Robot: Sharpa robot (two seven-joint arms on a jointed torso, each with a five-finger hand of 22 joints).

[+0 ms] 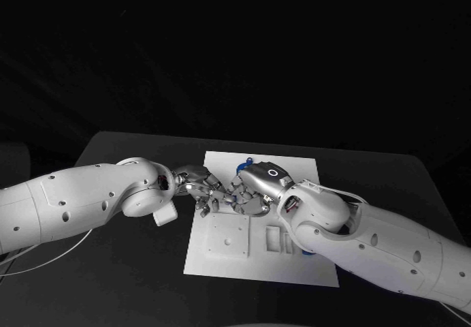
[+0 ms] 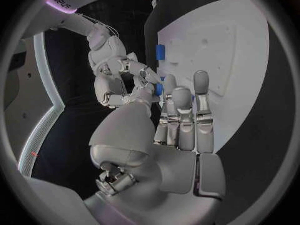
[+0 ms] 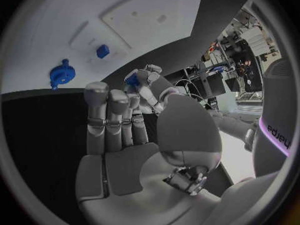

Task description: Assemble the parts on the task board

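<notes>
Left hand (image 1: 201,187) and right hand (image 1: 250,199) meeting fingertip-to-fingertip over task board (image 1: 295,170), pinching blue part (image 3: 132,78)

You see a dim scene: the room beyond the table (image 1: 118,153) is black, while the white board (image 1: 295,170) catches the light. Both wrist views bend straight edges and darken at their rims. Violet glow tints arm edges.
</notes>
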